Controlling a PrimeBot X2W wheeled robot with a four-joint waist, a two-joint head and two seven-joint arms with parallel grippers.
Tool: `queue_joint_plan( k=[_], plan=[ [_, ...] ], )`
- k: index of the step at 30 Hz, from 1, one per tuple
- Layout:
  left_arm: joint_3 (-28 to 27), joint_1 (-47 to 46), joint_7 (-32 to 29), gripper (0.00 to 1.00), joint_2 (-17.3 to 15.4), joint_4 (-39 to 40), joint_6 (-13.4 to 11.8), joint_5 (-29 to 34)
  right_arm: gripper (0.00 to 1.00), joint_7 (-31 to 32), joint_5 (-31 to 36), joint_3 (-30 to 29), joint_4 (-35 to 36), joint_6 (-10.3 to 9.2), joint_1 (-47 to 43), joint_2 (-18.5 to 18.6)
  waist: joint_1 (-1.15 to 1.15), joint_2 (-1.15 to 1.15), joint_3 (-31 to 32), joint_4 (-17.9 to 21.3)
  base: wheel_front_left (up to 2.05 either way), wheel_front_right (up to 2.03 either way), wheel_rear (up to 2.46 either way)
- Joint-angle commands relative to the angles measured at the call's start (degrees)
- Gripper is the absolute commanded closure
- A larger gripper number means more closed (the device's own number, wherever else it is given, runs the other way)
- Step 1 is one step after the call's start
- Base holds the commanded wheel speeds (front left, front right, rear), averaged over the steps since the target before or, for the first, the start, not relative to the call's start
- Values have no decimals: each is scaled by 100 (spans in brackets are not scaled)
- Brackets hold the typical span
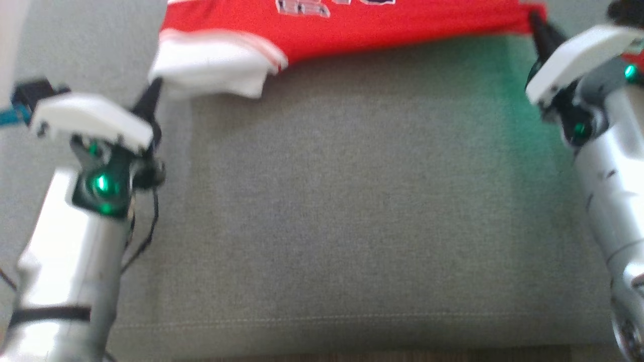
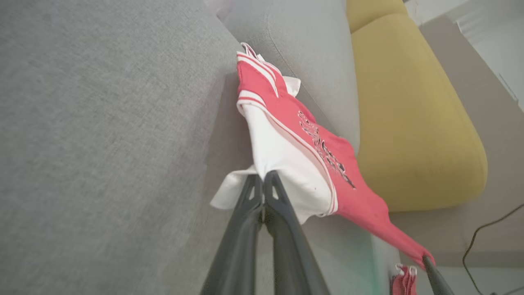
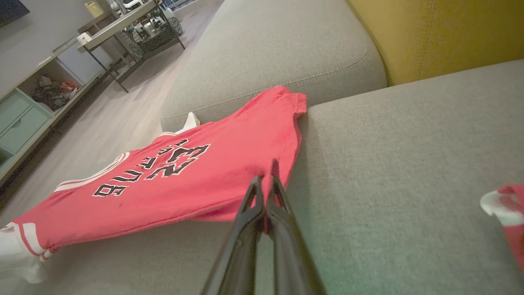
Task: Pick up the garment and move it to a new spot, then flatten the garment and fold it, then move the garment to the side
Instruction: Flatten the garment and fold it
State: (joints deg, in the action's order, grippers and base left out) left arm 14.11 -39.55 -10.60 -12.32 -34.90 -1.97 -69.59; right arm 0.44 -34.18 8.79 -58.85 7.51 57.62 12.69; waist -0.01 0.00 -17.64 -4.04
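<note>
The garment (image 1: 347, 30) is a red jersey with white sleeves and dark lettering, held stretched above the grey sofa seat at the top of the head view. My left gripper (image 1: 155, 85) is shut on a white sleeve edge; in the left wrist view the gripper (image 2: 264, 178) pinches that white cloth of the garment (image 2: 286, 139). My right gripper (image 1: 533, 17) is shut on a red corner. In the right wrist view the gripper (image 3: 265, 180) clamps the garment (image 3: 192, 176) at its red hem, the cloth spreading away to the left.
The grey sofa seat (image 1: 352, 201) spreads below the garment, its front seam near the bottom. A yellow cushion (image 2: 409, 114) lies behind. Another red-and-white cloth piece (image 3: 505, 209) sits at the right edge. A table and shelves (image 3: 82, 45) stand across the floor.
</note>
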Motion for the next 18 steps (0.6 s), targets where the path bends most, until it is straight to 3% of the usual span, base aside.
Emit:
queue_joint_plan(
  k=[1,7,18],
  plan=[
    [-128,25,-43,100,-406,312,31,83,100,35,-67,122,126,-2,-59,25,1,0,292,28,0,0,0],
    [187,880,-292,100,-744,839,97,308,100,341,-102,458,-26,-2,-514,83,1,0,607,122,0,0,0],
    [378,1988,-841,100,-1138,1707,-21,197,100,617,-232,1037,163,-2,-1015,311,1,0,898,222,0,0,0]
  ],
)
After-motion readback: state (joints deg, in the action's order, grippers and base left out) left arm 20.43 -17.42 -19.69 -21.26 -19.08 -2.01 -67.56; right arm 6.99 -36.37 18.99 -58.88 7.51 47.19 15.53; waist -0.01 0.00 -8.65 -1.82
